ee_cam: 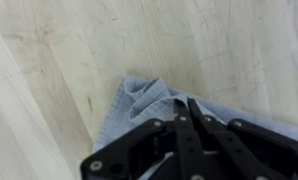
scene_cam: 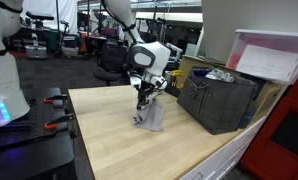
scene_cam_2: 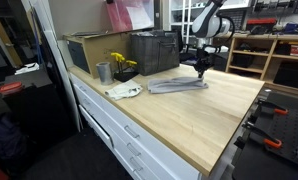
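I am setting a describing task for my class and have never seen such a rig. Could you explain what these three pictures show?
The machine is a single robot arm ending in a two-fingered gripper. Two pictures come from cameras standing outside the robot, looking at the wooden table from different places. The third comes from a camera on the wrist, looking down past the fingers. On the table lies a pale blue-grey cloth. The gripper is shut, pinching a fold of it. Nearby stands a dark fabric bag, and an exterior view also shows a metal cup and yellow flowers.
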Available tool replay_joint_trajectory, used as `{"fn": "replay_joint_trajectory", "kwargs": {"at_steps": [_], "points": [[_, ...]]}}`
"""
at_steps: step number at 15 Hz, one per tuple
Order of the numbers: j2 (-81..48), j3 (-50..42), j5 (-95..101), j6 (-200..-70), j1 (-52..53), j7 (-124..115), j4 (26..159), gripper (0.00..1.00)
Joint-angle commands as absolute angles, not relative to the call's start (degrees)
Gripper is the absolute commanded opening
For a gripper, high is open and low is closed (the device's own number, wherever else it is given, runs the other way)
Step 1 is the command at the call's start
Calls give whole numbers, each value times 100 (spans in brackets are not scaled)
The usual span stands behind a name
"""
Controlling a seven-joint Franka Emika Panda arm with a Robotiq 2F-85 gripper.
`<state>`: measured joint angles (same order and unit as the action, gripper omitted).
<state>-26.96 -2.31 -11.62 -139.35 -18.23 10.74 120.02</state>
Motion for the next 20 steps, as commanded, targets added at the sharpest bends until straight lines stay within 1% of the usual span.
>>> {"fn": "replay_joint_trajectory", "kwargs": {"at_steps": [1, 8, 20], "points": [[-1845, -25, -1612, -14037, -1875, 1751, 13093, 1], [-1207, 190, -1975, -13684, -1703, 3151, 14030, 1], [-311, -45, -1132, -13690, -1214, 4680, 15281, 1]]}}
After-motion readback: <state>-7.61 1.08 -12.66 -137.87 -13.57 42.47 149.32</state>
